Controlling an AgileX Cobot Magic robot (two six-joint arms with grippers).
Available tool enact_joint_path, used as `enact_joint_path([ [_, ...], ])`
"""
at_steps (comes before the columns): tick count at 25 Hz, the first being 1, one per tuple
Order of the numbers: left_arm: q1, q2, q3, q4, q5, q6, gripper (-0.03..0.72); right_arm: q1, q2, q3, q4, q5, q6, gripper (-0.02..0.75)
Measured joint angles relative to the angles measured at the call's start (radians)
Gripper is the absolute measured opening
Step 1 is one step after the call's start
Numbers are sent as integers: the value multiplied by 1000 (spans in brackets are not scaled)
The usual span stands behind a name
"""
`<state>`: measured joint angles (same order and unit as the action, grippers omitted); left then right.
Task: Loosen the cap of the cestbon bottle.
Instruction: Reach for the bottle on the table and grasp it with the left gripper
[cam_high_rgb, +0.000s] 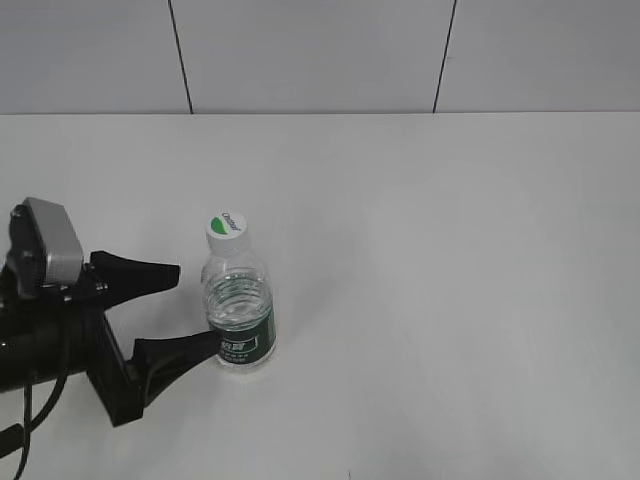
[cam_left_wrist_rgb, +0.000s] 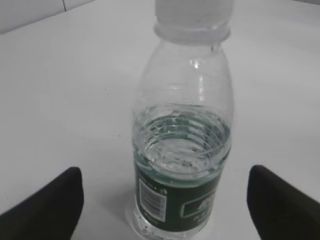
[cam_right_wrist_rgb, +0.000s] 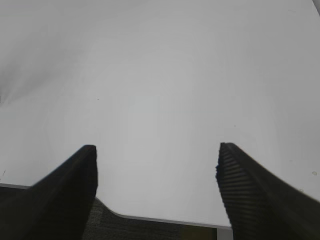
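Note:
The cestbon bottle stands upright on the white table, left of centre, clear with a dark green label band near its base. Its white cap with a green mark sits screwed on top. My left gripper is open, its two black fingers either side of the bottle's left flank, not touching it. In the left wrist view the bottle fills the centre between the open fingertips, and the cap is cut off at the top edge. My right gripper is open and empty over bare table; it is out of the exterior view.
The white table stretches right and back to a tiled wall. The right wrist view shows the table's near edge and dark floor below it.

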<state>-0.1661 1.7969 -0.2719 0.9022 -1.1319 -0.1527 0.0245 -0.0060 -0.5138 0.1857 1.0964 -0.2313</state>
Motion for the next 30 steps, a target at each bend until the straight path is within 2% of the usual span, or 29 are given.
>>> enact_joint_path([
  [5,0,111,-5,-40,-57,7,591,0,0,0,0,0,0,568],
  [18,-2,172,-134,77,-35,8,587,0,0,0,0,0,0,568],
  [30,-2,180,-223,199,11,-107,587,0,0,0,0,0,0,568],
])
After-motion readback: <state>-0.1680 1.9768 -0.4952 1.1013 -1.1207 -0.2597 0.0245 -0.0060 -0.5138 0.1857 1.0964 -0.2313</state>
